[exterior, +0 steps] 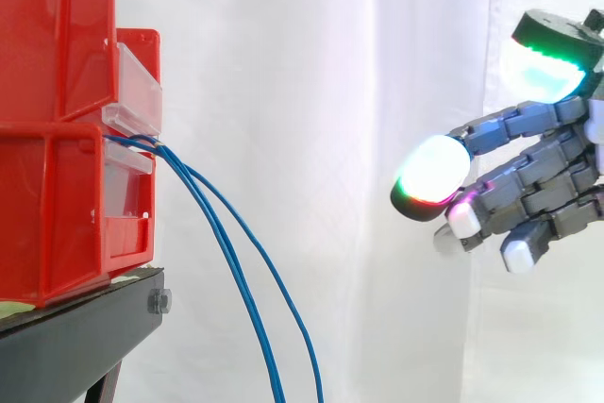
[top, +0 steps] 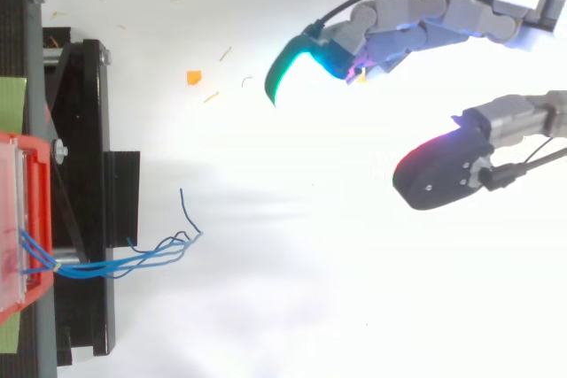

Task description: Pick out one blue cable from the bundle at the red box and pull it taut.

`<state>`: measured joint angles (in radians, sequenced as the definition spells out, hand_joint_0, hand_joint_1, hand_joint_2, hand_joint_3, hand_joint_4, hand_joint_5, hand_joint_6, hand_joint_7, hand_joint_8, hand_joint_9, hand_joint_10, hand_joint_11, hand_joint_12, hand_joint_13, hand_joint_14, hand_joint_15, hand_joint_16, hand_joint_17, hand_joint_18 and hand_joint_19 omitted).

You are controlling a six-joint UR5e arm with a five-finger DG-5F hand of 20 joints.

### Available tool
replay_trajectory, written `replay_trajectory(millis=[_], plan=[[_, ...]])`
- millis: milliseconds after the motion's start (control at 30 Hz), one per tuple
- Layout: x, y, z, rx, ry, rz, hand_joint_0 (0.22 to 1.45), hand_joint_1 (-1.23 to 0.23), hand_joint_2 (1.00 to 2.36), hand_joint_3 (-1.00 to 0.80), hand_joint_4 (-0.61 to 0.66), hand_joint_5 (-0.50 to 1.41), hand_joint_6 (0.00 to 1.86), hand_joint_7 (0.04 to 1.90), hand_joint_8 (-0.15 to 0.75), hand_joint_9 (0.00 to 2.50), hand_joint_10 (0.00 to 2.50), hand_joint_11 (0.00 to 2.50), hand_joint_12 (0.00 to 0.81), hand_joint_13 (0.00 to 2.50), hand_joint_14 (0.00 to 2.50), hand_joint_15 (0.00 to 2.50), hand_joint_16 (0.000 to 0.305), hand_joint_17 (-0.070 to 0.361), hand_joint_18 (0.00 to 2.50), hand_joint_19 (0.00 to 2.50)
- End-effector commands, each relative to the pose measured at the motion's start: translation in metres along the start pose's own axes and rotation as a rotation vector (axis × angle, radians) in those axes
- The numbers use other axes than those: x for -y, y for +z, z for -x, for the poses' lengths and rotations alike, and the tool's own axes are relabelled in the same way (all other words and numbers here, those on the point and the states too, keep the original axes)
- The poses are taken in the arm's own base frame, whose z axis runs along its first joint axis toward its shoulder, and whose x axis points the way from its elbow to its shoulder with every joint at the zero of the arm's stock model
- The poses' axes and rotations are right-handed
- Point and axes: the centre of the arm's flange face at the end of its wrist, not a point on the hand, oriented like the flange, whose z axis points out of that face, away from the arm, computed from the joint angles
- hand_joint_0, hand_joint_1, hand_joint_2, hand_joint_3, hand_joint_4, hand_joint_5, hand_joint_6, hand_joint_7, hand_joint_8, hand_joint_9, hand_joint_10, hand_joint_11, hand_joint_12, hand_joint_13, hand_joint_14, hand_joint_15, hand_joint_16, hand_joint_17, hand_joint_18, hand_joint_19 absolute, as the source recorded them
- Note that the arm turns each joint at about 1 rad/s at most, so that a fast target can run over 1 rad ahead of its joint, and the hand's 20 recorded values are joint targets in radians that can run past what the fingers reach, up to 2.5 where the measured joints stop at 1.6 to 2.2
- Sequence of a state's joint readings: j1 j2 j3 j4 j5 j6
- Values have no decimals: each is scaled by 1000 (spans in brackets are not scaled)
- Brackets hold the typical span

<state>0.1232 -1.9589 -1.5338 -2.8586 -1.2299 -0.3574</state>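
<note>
Side view: I am watching the hand (exterior: 538, 186) hovering at the right edge, level with the bins (exterior: 57, 129) and well apart from them. Its fingers are lying loosely spread and only slightly bent, pads (exterior: 432, 169) glowing white, green and magenta and pointing toward the bins, and they are holding nothing. The blue cables (exterior: 236, 271) are coming out where the upper and lower bins meet, then drooping in a curve past the front edge of the stand (exterior: 75, 327) and out through the bottom.

Top view: I am seeing the hand (top: 416, 24) sitting in the upper right, thumb and fingers standing wide apart around bare space. The cables (top: 133, 260) are running from the bin (top: 35, 210) at the left across the stand (top: 89, 130), their loose ends fanning out just beyond its right edge, far from the hand.
</note>
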Motion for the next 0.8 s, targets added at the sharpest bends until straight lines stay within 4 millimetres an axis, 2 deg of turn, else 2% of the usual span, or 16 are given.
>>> replay_trajectory(millis=[0, 467, 667, 767], plan=[[0, 3, -5, 32, -19, 7, 544, -486, 1000, -500, 223, -220, 503, 833, 276, 473, 19, 547, 306, 294, 10, 220, 42, 95, 374, 707], [-17, 6, -27, 92, -94, 56, 544, -484, 1000, -500, 223, -219, 502, 833, 276, 475, 17, 550, 306, 294, 9, 221, 42, 95, 372, 705], [-1, 14, -41, 88, -94, 47, 544, -485, 1000, -500, 224, -219, 502, 833, 276, 474, 19, 549, 306, 294, 9, 232, 42, 95, 375, 706], [0, 22, -49, 94, -87, 63, 544, -484, 1000, -500, 225, -219, 502, 833, 277, 474, 18, 557, 306, 294, 9, 228, 42, 94, 370, 712]])
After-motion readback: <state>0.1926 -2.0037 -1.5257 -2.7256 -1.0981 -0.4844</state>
